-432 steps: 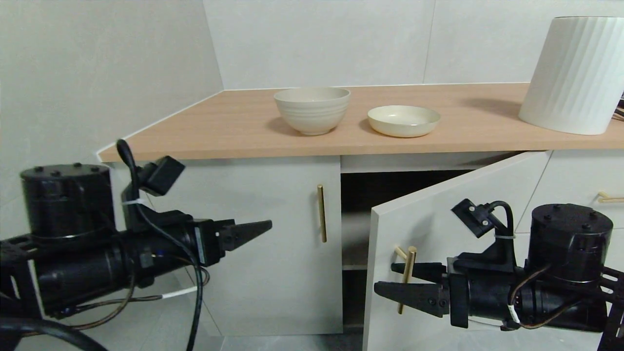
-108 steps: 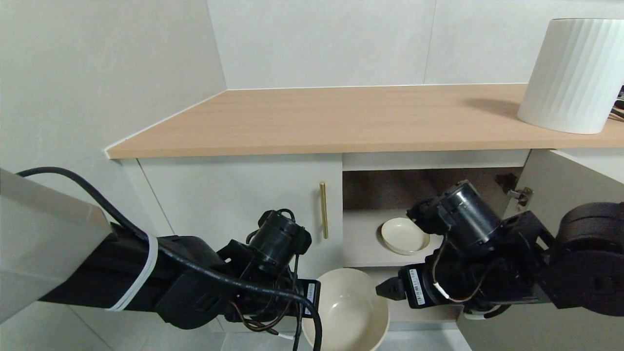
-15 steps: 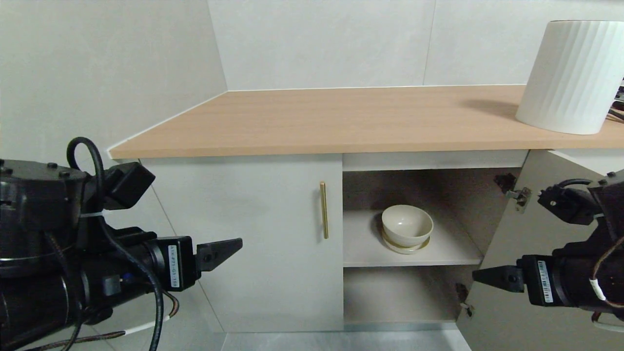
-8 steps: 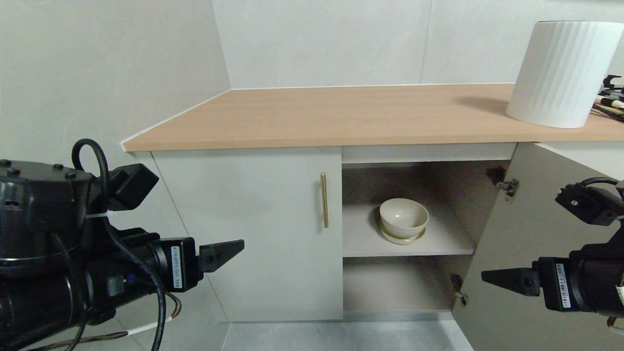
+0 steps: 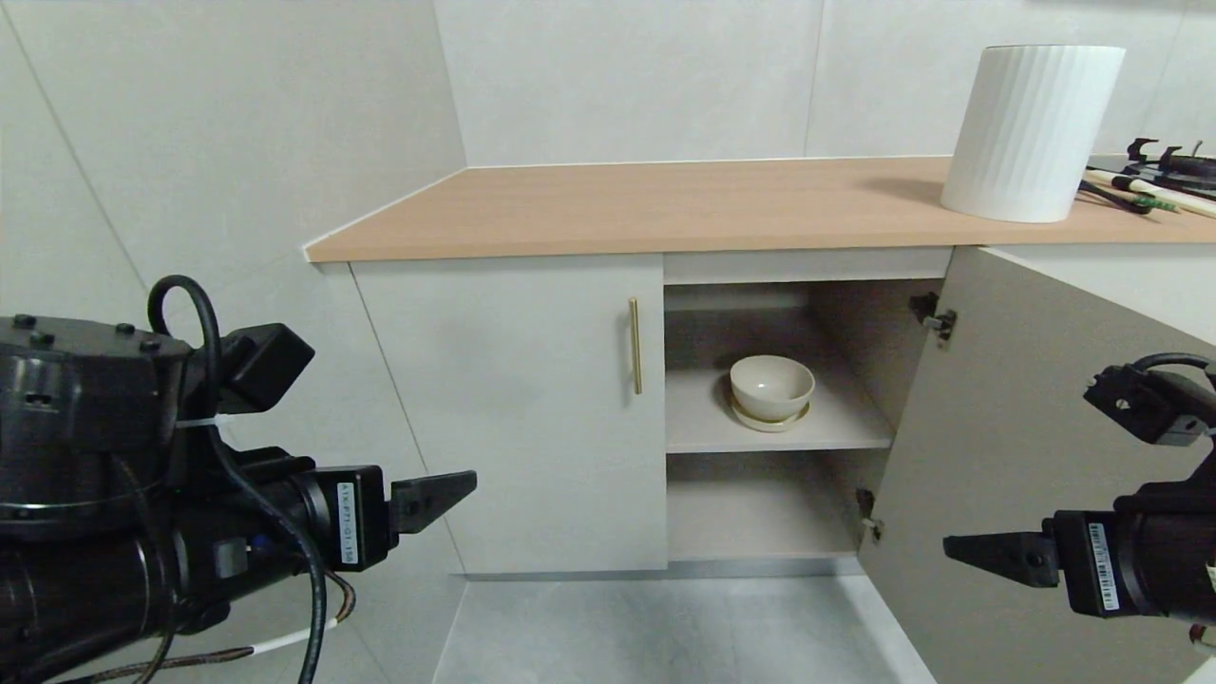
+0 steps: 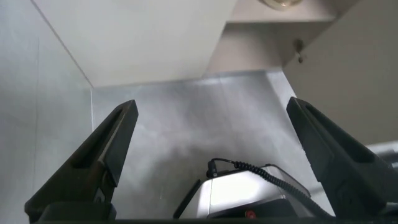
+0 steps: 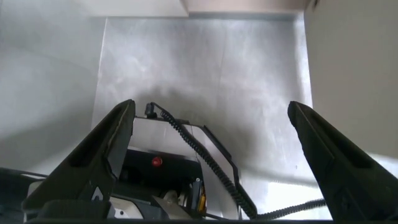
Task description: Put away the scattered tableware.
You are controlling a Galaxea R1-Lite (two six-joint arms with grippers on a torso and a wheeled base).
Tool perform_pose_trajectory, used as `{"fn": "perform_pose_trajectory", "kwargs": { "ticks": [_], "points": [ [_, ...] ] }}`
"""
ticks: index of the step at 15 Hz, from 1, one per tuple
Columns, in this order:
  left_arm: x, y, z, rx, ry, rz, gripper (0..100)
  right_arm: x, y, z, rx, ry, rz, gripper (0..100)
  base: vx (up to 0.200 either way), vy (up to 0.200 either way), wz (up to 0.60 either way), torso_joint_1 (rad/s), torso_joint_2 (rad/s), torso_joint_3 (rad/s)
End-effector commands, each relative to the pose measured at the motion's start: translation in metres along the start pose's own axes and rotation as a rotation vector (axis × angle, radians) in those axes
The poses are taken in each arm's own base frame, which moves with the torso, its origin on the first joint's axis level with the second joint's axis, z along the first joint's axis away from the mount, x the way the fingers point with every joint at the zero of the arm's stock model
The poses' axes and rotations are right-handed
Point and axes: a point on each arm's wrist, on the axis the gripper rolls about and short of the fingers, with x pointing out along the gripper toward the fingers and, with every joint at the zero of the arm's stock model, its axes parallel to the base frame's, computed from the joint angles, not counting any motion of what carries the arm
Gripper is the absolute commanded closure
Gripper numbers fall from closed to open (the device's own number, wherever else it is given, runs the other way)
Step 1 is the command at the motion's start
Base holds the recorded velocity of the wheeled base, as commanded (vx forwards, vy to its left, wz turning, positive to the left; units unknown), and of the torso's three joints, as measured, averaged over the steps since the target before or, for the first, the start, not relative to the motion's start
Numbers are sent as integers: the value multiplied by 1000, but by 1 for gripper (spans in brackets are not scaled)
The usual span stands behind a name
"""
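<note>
- Beneath the wooden countertop point(image 5: 665, 204), the bowl point(image 5: 771, 383) sits on the plate point(image 5: 771, 419) on the cabinet's upper shelf point(image 5: 845, 432).
- Left gripper point(image 5: 442, 496) and right gripper point(image 5: 983, 556) hang near, spread wide and empty.
- The open door point(image 5: 997, 399) stands at the right; swinging it hard would likely rattle the stack.
- Both dishes were on the countertop earlier; lately the whole robot backs away.

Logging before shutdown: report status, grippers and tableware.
Left gripper open, empty. Right gripper open, empty. Cream ceramic bowl stacked on cream shallow plate, upper cabinet shelf. Grey cabinet door open; nothing in the way.
</note>
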Motion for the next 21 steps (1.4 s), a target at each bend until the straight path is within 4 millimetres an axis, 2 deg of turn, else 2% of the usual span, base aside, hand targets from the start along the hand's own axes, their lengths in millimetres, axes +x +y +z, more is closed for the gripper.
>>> {"fn": "perform_pose_trajectory", "kwargs": {
  "ticks": [1,4,16,21],
  "points": [
    [1,0,0,0,2,0,0,1,0,0,-2,5,-1,0,-200,0,0,7,2,2],
    [1,0,0,0,3,-1,0,1,0,-1,-2,6,-2,0,-200,0,0,1,2,1],
    [1,0,-1,4,2,-1,0,-2,-1,-1,-1,-1,1,0,0,0,0,0,0,0],
    [1,0,-1,6,2,1,0,-13,-5,-7,-52,58,-21,0,0,-200,0,5,4,2]
  ]
}}
